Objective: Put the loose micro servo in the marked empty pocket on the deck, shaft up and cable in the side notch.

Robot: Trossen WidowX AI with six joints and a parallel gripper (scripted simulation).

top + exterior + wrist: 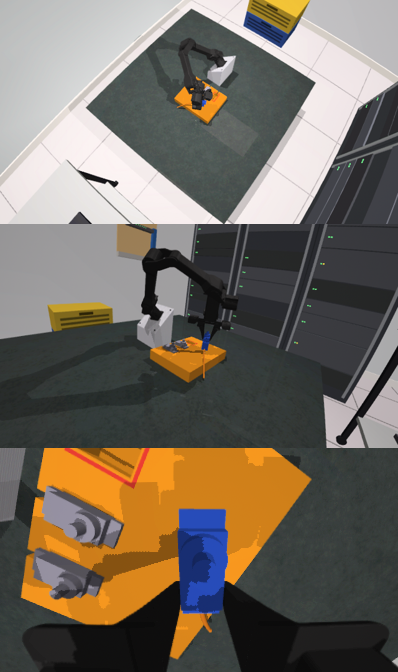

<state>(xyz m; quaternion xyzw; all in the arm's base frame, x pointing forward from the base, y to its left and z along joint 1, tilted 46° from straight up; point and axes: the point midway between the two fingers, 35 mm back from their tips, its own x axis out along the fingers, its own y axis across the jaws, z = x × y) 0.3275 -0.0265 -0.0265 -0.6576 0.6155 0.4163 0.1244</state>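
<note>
1. Top: The black claw [199, 93] [206, 336] [201, 586] is over the orange deck [208, 116] [189, 370] [280, 478].
2. Exterior: The claw points down, pinching the blue servo [204, 102] [205, 341] [203, 568] (its orange cable [204, 365] [206, 623] dangles).
3. Wrist: The claw is partly closed, fingers on both sides of the servo. The red-edged pocket [215, 96] [134, 484] is apart from it.
</note>
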